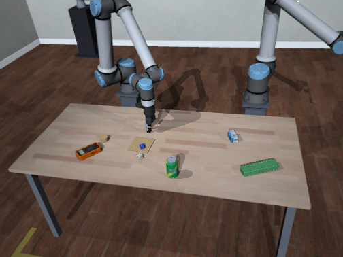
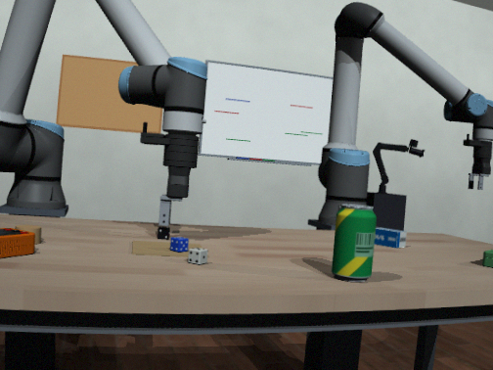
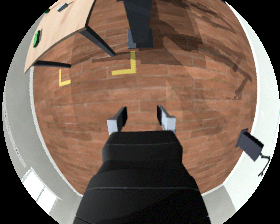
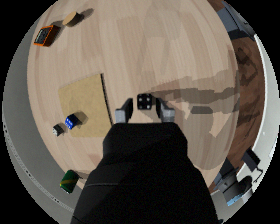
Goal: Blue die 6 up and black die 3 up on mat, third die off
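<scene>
The wooden table point(image 1: 204, 162) point(image 2: 245, 288) point(image 3: 65, 25) point(image 4: 165, 50) carries everything on the job, with the left gripper point(image 2: 475, 181) point(image 3: 142, 112) hanging beyond its right-hand side in the exterior view, fingers wide apart and holding nothing. The right gripper point(image 1: 148, 129) point(image 2: 163, 230) point(image 4: 144, 104) points down at the table, its fingers apart on either side of the black die, with a gap showing at each side, so it has no grip on it. A long green block point(image 1: 259, 167) point(image 2: 488, 258) point(image 3: 36, 38) lies well apart from the dice. The thin tan mat point(image 1: 137, 141) point(image 2: 147, 248) point(image 4: 85, 100) bears only the blue die. An orange meter point(image 1: 88, 151) point(image 2: 17, 243) point(image 4: 46, 36) lies to one side of the mat, while a green and yellow can point(image 1: 172, 167) point(image 2: 354, 243) point(image 4: 69, 181) stands upright on the other. A blue and white box point(image 1: 233, 136) point(image 2: 389, 237) point(image 3: 62, 7) sits farther off, and a small wooden disc point(image 1: 104, 138) point(image 2: 35, 234) point(image 4: 72, 19) is near the meter. The blue die point(image 1: 141, 146) point(image 2: 179, 244) point(image 4: 72, 121) sits on the mat near its edge; the black die point(image 1: 149, 130) point(image 2: 163, 233) point(image 4: 144, 101) rests on the table, off the mat, its top pips too small to count surely; the white die point(image 1: 140, 156) point(image 2: 198, 255) point(image 4: 57, 130) is on the table just beside the mat, near the blue one.
</scene>
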### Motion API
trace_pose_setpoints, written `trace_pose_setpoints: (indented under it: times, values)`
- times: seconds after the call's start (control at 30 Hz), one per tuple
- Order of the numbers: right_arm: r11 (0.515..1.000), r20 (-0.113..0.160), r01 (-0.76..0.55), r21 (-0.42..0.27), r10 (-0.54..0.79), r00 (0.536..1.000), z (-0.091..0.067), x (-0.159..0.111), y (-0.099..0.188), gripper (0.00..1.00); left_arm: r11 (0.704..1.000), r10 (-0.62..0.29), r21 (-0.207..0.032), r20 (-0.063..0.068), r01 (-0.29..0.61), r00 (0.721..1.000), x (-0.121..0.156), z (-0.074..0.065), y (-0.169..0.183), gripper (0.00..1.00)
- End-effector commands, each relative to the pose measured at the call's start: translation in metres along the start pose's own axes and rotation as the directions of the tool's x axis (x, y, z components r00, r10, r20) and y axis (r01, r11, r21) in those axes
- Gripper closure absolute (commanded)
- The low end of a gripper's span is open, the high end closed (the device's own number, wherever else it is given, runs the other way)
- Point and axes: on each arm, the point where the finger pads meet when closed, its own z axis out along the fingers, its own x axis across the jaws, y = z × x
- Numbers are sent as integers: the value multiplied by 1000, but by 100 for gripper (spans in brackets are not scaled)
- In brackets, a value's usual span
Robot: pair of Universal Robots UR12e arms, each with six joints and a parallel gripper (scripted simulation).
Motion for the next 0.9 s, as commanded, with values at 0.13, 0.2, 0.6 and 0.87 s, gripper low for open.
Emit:
trace_pose_setpoints:
  times: [0.13, 0.2, 0.6, 0.87]
  values:
    - [1000, 1, 0, -2, 0, 1000, -1, -1, 1, 21, 1000, 0, -2, 0, 0, 1000, 0, -1, 1, 0]
    - [1000, 1, 0, -2, 0, 1000, -1, -1, 1, 21, 1000, 0, -2, 0, 0, 1000, 0, -1, 1, 0]
    - [1000, 1, 0, -2, 0, 1000, 7, -1, 1, 21, 1000, 0, -2, 0, 0, 1000, 0, -1, 1, 0]
    - [1000, 1, 0, -2, 0, 1000, 19, -1, 1, 21, 1000, 0, -2, 0, 0, 1000, 0, -1, 1, 0]
